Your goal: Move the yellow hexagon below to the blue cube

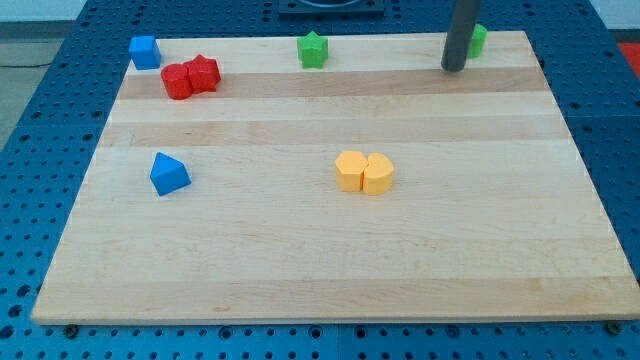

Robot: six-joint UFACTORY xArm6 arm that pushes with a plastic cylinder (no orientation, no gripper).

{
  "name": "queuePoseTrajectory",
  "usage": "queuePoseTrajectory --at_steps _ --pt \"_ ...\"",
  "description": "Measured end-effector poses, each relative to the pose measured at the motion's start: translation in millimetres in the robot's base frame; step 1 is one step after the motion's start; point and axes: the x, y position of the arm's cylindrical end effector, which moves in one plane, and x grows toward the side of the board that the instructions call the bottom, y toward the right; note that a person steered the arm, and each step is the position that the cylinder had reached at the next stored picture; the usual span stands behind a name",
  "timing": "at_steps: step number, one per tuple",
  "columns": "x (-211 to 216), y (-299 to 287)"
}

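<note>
Camera view: wooden desk [330, 260] on a blue perforated base [40, 150]. The dark rod comes in from the view's top, its upper part cut off by the frame edge; my tip [454, 69] sits on the desk near the top right. No gripper on this arm, so open or closed does not apply (just the bare rod end).

Hard to make out: a green block [478, 39] right behind the rod, partly hidden by it, shape cannot be told. Something dark at the very top centre of the frame is cut off, unidentifiable.

Task things: the yellow hexagon [350, 170] lies around mid-desk, touching a second yellow block [378, 174] on its right (that one looks rounded on top, exact shape unclear). The pair sits well apart from my tip, below it and to the view's left. The blue cube [145, 51] is at the desk's top left corner, far from the hexagon and from my tip.

Others: red cylinder-like block [178, 81] touching a red star [203, 73], just below and right of the blue cube. Green star [313, 49] at top centre, left of my tip, apart from it. Blue triangular block [169, 174] at the left side, about level with the yellow pair, well apart from them.
</note>
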Motion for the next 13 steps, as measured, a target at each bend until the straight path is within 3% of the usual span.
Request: queuePoseTrajectory --at_steps 2,3,4,8,12,13 --pt "127 -6" --pt "196 -30" --pt "231 -79" --pt "164 -163" --pt "118 -164" --pt "118 -187"
